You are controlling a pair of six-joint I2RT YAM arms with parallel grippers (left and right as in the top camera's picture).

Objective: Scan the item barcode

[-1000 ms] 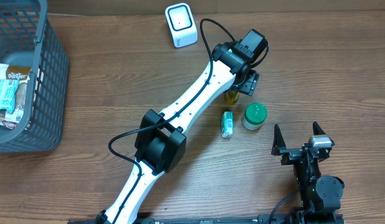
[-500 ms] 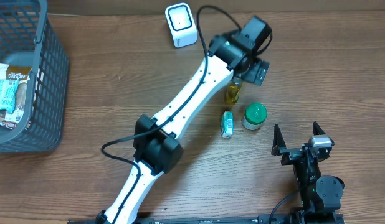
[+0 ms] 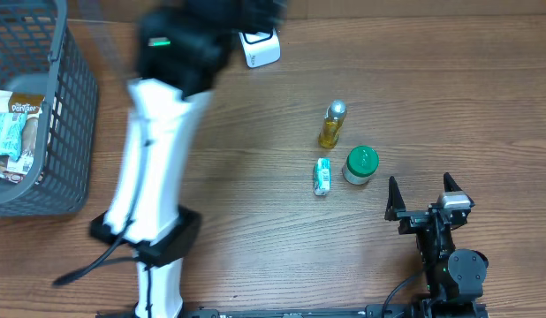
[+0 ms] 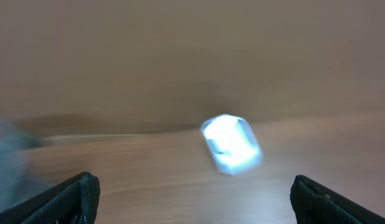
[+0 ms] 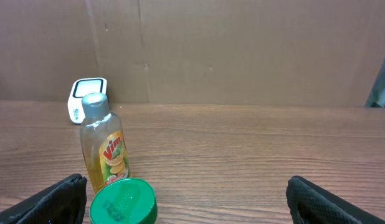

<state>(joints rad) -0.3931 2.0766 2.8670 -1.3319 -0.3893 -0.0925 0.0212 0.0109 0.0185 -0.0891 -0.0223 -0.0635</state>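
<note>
Okay, left pincer (image 4: 194,198) and right pincer (image 3: 421,189) gape empty over the wood-grain counter (image 3: 450,79) with slim clear-plastic bottle (image 3: 332,124), round green-lidded jar (image 3: 361,163), boxy carton (image 3: 322,176), rounded white scanner (image 5: 86,98).

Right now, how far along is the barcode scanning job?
Looks partly done: the bottle, green-lidded jar and small carton sit right of the scanner, so they have probably been scanned. In hand: nothing. The left gripper is open and empty near the scanner, and the right gripper is open and idle. Left: the packets in the basket.
</note>
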